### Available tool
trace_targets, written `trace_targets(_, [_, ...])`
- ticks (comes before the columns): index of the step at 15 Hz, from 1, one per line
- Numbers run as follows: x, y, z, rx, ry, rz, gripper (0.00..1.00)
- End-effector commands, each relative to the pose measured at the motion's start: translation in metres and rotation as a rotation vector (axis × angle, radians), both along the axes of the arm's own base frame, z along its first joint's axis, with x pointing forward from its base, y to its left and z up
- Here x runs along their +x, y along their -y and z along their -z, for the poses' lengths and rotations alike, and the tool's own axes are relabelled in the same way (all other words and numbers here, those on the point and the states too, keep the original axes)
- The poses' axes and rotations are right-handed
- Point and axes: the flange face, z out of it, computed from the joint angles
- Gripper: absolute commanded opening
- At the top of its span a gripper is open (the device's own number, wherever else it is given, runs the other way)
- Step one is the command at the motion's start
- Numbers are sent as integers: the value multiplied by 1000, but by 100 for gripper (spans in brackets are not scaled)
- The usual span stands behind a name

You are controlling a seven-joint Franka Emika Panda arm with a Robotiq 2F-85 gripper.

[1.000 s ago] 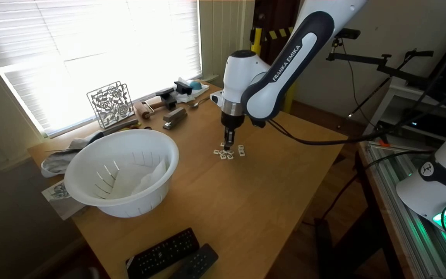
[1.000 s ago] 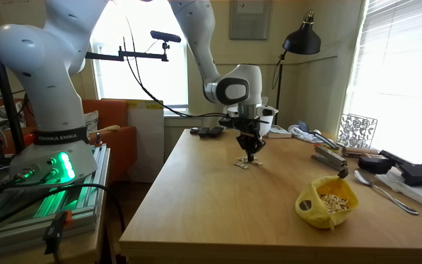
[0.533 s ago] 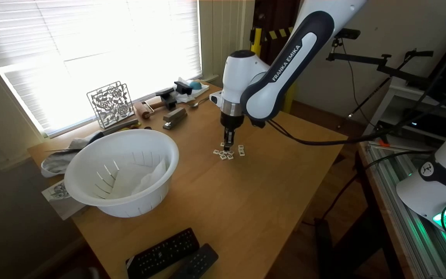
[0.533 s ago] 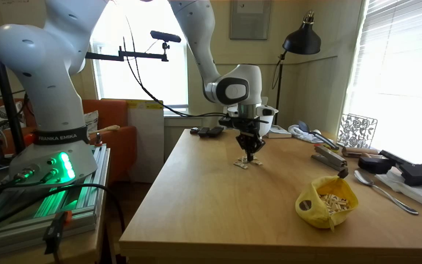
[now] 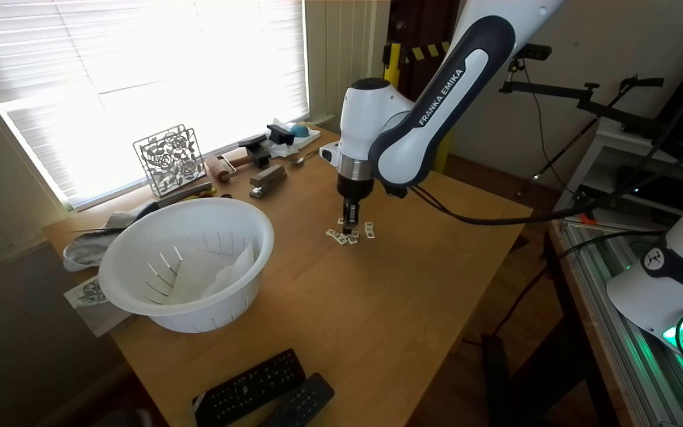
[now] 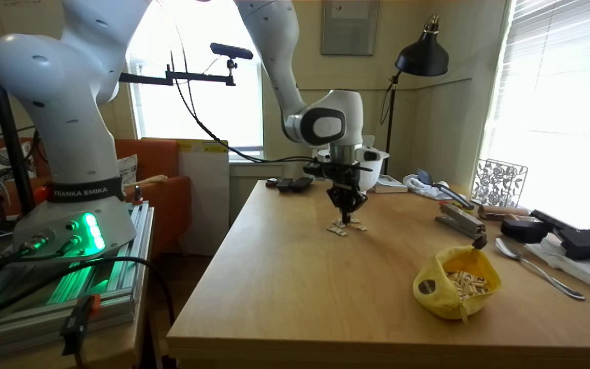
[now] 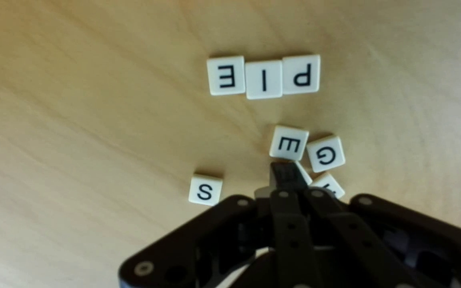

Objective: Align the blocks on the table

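Observation:
The blocks are small white letter tiles on the wooden table [image 5: 389, 308]. In the wrist view, an E tile [image 7: 225, 75], an I tile [image 7: 263, 79] and a P tile [image 7: 301, 74] touch in a slightly uneven row. Another E tile [image 7: 289, 143], a G tile [image 7: 326, 153] and a partly covered tile [image 7: 329, 185] lie askew near the fingertips. An S tile [image 7: 205, 190] lies apart. My gripper [image 7: 288, 176] is shut, fingertips together, low over the loose tiles, hiding most of one tile. The gripper points down among the tiles in both exterior views [image 5: 348, 230] [image 6: 345, 220].
A white bowl [image 5: 211, 309] stands on the table, with remotes [image 5: 249, 388] near it. A yellow pouch [image 6: 438, 302] full of tiles, a spoon [image 6: 541, 271] and a stapler [image 6: 459, 220] lie on the window side. A metal rack [image 5: 171, 159] stands by the window.
My gripper has shifted slightly, a little left in an exterior view, and stays low. Loose tiles by the fingertips have shifted slightly closer together. The gripper stays shut.

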Motion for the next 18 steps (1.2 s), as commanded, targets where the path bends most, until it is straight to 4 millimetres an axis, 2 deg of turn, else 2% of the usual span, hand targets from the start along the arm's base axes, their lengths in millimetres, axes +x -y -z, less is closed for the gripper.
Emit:
trace_targets(1, [-7,-2,-11,-3,-9,-10,0])
trace_targets(7, [-13,0,-20,-18,-17,-15,0])
trace_targets(18, [-23,2,0,-5,-46,-6,0])
